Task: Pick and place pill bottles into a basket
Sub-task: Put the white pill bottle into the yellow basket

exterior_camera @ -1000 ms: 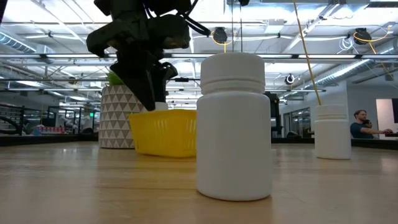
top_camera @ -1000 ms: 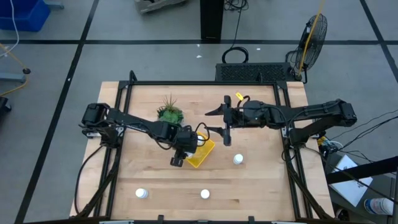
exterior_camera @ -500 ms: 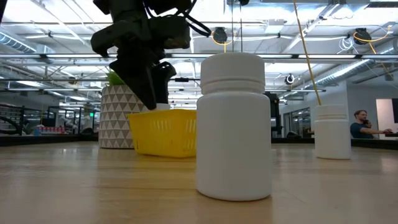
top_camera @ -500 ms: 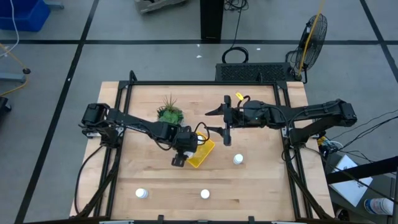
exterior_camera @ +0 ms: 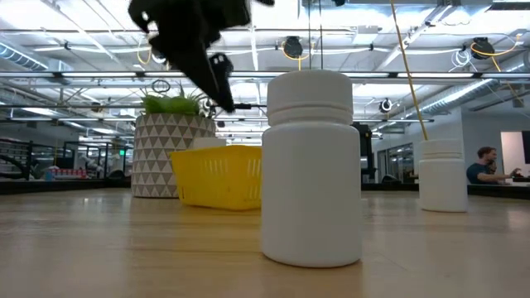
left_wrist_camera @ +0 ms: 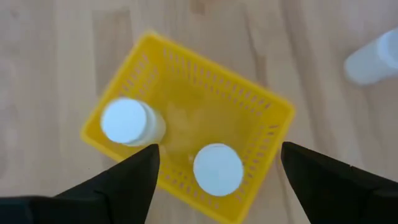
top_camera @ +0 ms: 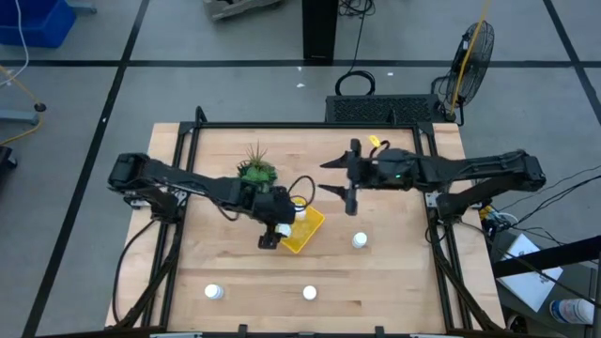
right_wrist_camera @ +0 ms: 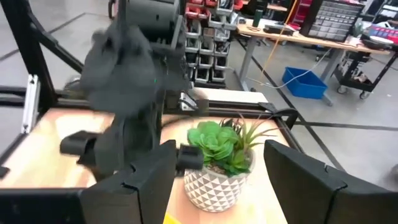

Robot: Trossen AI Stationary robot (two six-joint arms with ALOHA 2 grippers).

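Left gripper (left_wrist_camera: pixel 214 165) hovers over the basket (left_wrist_camera: pixel 261 102), fingers spread wide, nothing between them; in the high view the left gripper (top_camera: pixel 272 231) sits at the basket's (top_camera: pixel 313 226) edge toward the table's left side, raised off it judging by the low view, where the dark fingers (exterior_camera: pixel 217 79) hang above the yellow basket (exterior_camera: pixel 217 175). Two pill bottles stand inside the basket: one in a corner (left_wrist_camera: pixel 127 121), one near the wall closest to the gripper (left_wrist_camera: pixel 217 169). So two of five look placed. Three are outside on the wood: one just beside the basket toward the right arm (top_camera: pixel 359 240), one near the front edge at centre (top_camera: pixel 309 293), one at front left (top_camera: pixel 214 292). In the low view the near big bottle (exterior_camera: pixel 312 170) is likely the front-centre one; another (exterior_camera: pixel 442 175) stands farther off to its right. Right gripper (top_camera: pixel 351 186) waits above the table beyond the basket, fingers apart and empty; its wrist view looks at the plant pot (right_wrist_camera: pixel 214 177) and the left arm (right_wrist_camera: pixel 134 93). Risks, as judgement: the basket is light and sits skewed, so the left gripper swinging away low could clip the rim and shove or tip it, spilling the bottles. Both arms are near each other around the basket; if both reach for the nearby bottle they could collide. Bottles are small and smooth, so an off-centre pinch could knock one over and send it rolling. The plant pot (top_camera: pixel 256 173) is near the left arm's path too.
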